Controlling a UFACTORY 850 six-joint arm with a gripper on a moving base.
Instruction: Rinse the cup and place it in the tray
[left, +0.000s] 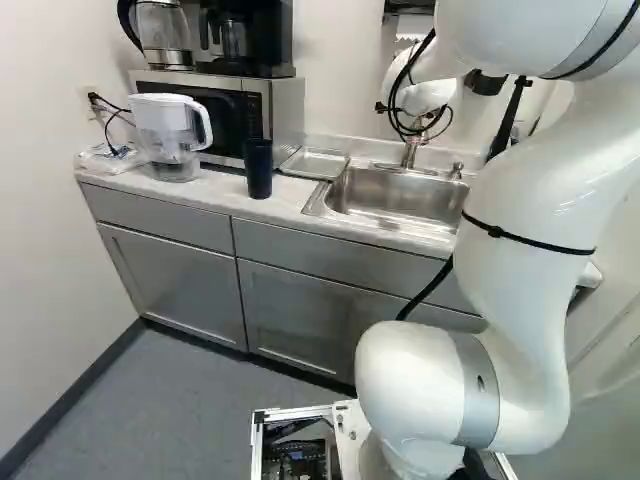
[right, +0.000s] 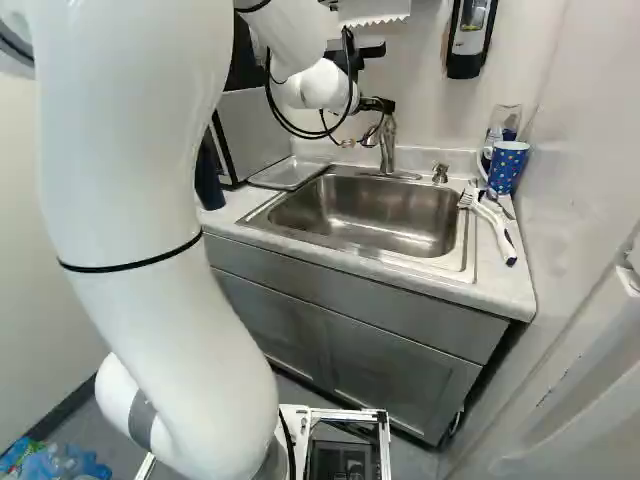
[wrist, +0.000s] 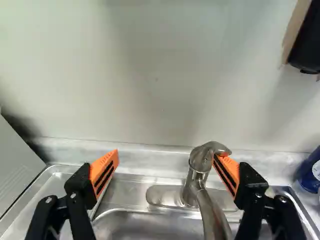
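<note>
Reaching over the sink (right: 365, 213), the arm (right: 150, 200) has its hand (right: 370, 125) right up by the faucet (right: 388, 150) — fingers spread wide, nothing gripped. In the wrist view one orange pad (wrist: 228, 170) overlaps the top of the faucet, though I can't tell if they touch; the other sits well apart, across the gap. And the cup? A dark blue cup (left: 258, 168) stands upright on the counter (left: 215, 192), in front of the microwave (left: 225, 108) and just beside the metal tray (left: 315, 163). Over past the sink's other side — a spotted cup (right: 507, 166), upright, near a white brush (right: 492, 222).
</note>
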